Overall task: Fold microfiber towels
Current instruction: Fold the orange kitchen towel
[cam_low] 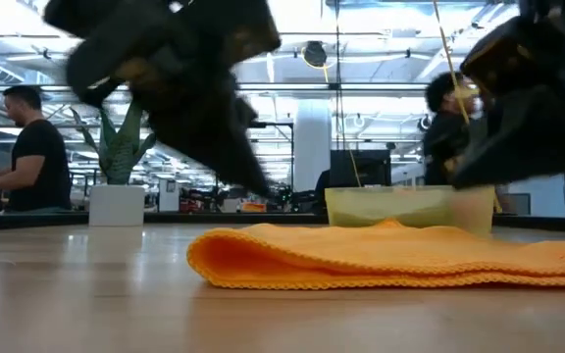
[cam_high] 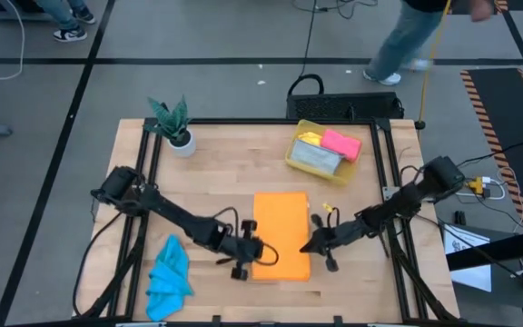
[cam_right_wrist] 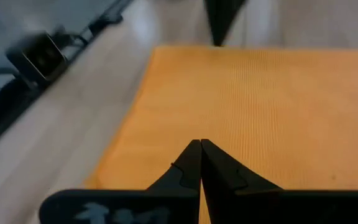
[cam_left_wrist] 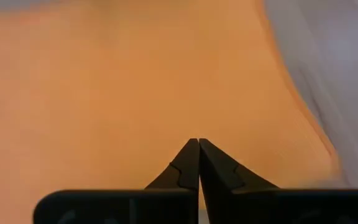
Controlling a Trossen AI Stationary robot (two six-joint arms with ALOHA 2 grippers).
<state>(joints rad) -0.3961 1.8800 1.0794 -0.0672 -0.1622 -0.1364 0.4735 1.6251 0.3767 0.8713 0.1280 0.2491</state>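
The orange towel [cam_high: 281,234] lies folded flat at mid-table, directly under the left gripper [cam_high: 263,252] and just beside the right gripper [cam_high: 309,245]; both are closed and empty. The fold is best pressed smooth before release. Farther off, the blue towel [cam_high: 168,278] lies crumpled, and others sit in the yellow bin [cam_high: 295,162].

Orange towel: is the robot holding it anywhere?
Nothing is held. Both the left end effector and right end effector are shut and empty, just over the orange towel.
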